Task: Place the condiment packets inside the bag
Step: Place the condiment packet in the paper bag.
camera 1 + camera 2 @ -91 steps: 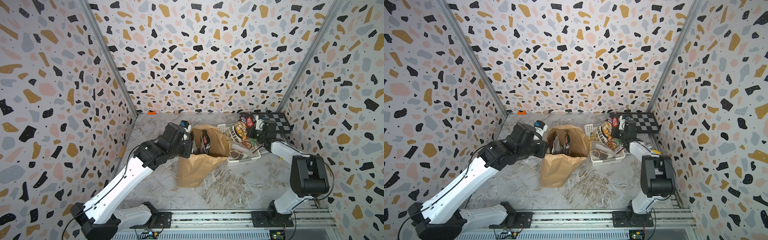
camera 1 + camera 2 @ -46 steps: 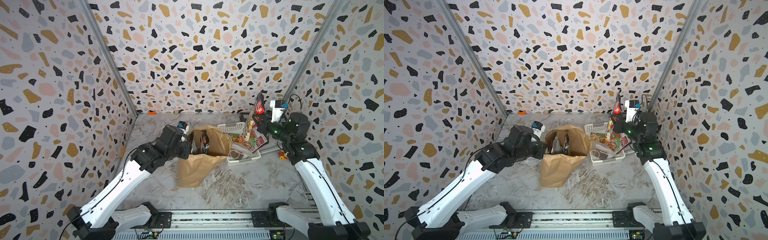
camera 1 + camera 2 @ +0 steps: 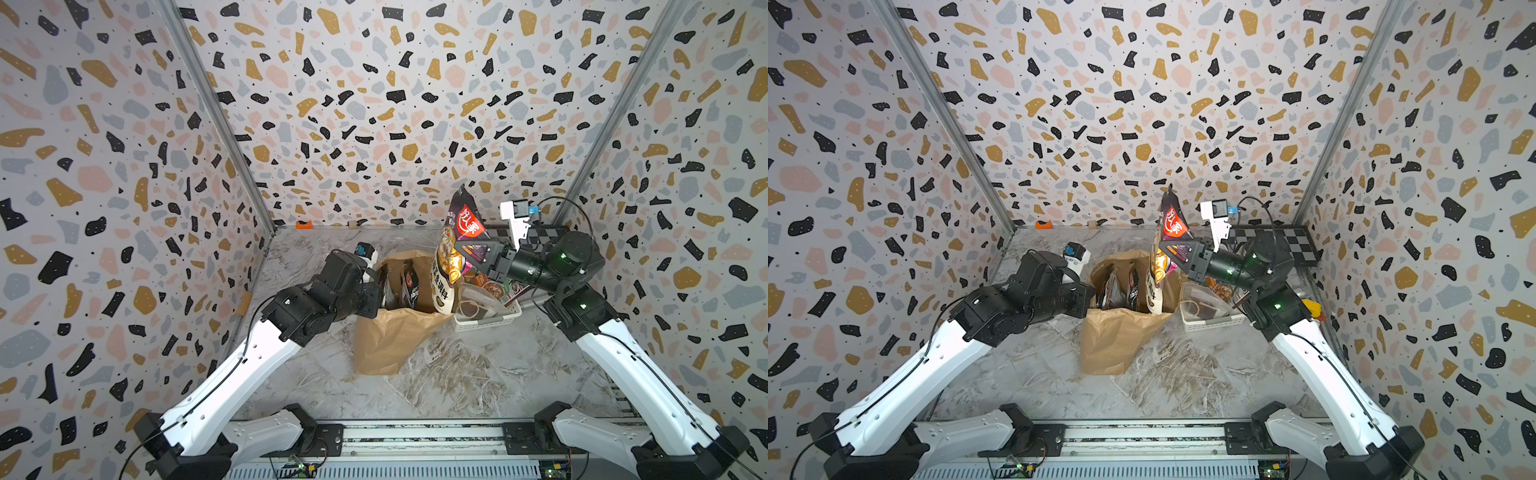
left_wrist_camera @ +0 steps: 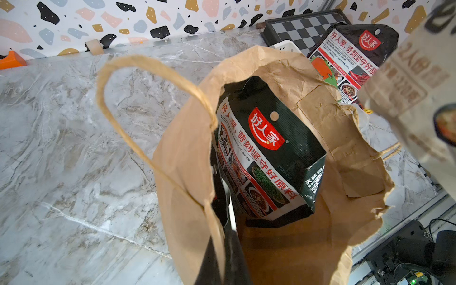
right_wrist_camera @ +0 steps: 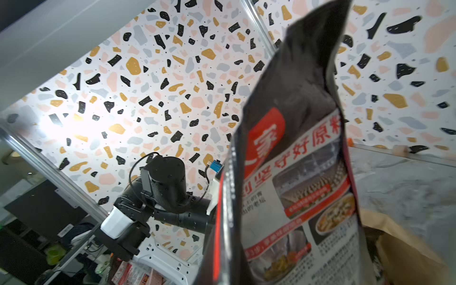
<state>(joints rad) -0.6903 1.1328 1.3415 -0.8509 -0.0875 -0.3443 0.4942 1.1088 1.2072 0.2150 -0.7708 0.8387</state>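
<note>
The left jaws were largely hidden behind the rim of the bag (image 3: pixel 390 332). In the left wrist view only their dark edges showed, clenched on the bag's paper wall beside one twine handle (image 4: pixel 103 98). The right jaws were clamped on a large black-and-white packet (image 3: pixel 445 270), which hung upright at the bag's mouth. Its lower end overlapped the bag's rim on the basket (image 3: pixel 486 321) side; whether that end had entered the bag could not be determined. In the right wrist view this packet filled much of the frame, and its lower end was cut off.

The bag stood upright and open on the bench (image 3: pixel 457 374). It contained two packets standing on edge:
- a black-and-white packet with a red logo (image 4: pixel 266 153);
- a second packet (image 3: pixel 385 286) against the wall nearer the left jaws, seen mostly edge-on, print illegible.

The basket stood just beside the bag. It held clear pouches (image 3: pixel 473 305) with brown contents and colour-printed packets (image 3: pixel 496 287), partly hidden by the right arm (image 3: pixel 536 270); their number could not be made out.
</note>
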